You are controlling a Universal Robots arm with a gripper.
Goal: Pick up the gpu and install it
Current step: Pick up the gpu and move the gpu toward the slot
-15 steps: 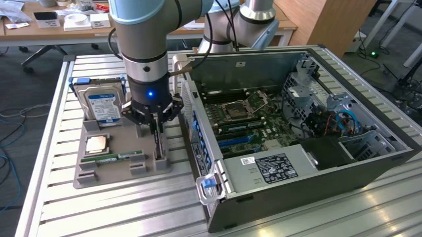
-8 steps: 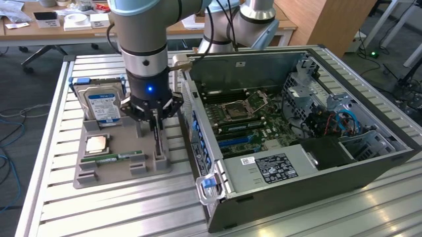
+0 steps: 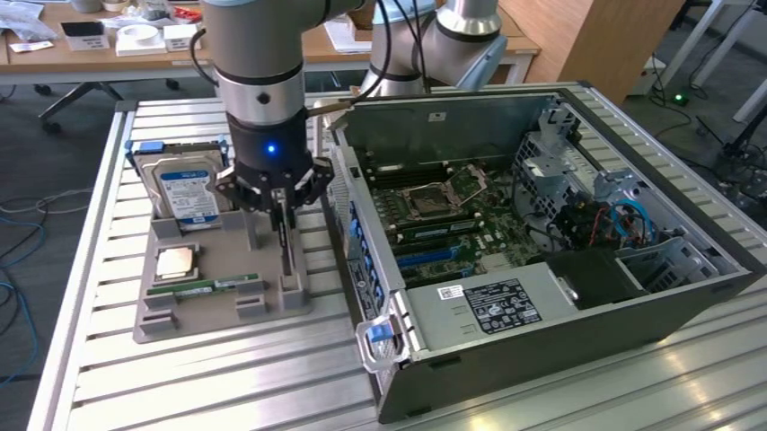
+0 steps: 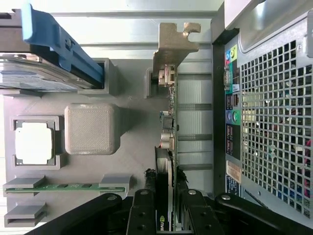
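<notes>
gripper [image 4: 167, 197] is pinched partway shut on the gpu [image 4: 164, 166], a thin green card with black cooler and silver end bracket, standing on edge in the gray parts tray [image 3: 215, 316] beside the open pc case [image 3: 540, 316]

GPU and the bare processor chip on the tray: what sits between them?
A raised gray block stands between the gpu and the processor chip, apart from both; the wrist view shows it.
</notes>
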